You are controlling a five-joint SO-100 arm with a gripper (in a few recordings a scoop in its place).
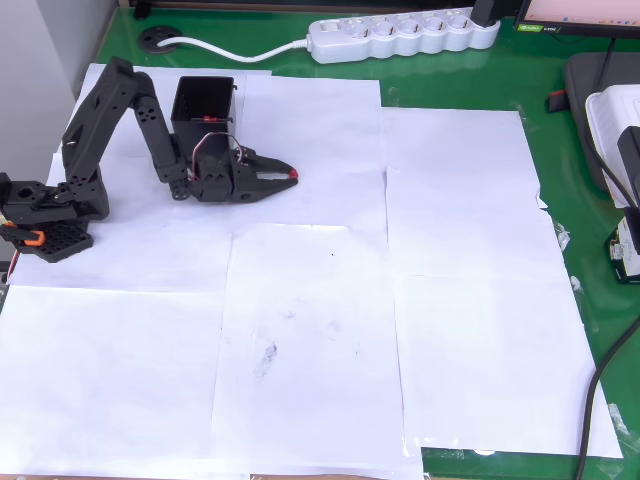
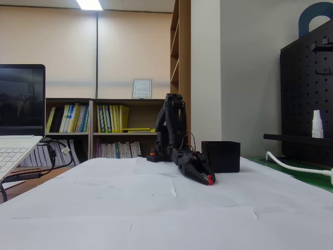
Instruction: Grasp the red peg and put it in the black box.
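Note:
In the overhead view the black arm reaches right from its base at the left, and its gripper (image 1: 288,176) lies low over the white paper. The jaws are closed, with the tiny red peg (image 1: 293,176) pinched at their tip. The black box (image 1: 205,102) stands upright and open just behind the arm's wrist, up and to the left of the gripper. In the fixed view the gripper (image 2: 208,179) slants down almost to the table with the red peg (image 2: 209,179) at its tip, and the black box (image 2: 221,156) stands just behind and to the right of it.
White paper sheets (image 1: 320,330) cover a green mat. A white power strip (image 1: 405,35) and its cable lie along the far edge. Devices and a dark cable sit at the right edge (image 1: 620,200). In the fixed view a laptop (image 2: 21,125) stands at the left and a black pegboard (image 2: 307,94) at the right.

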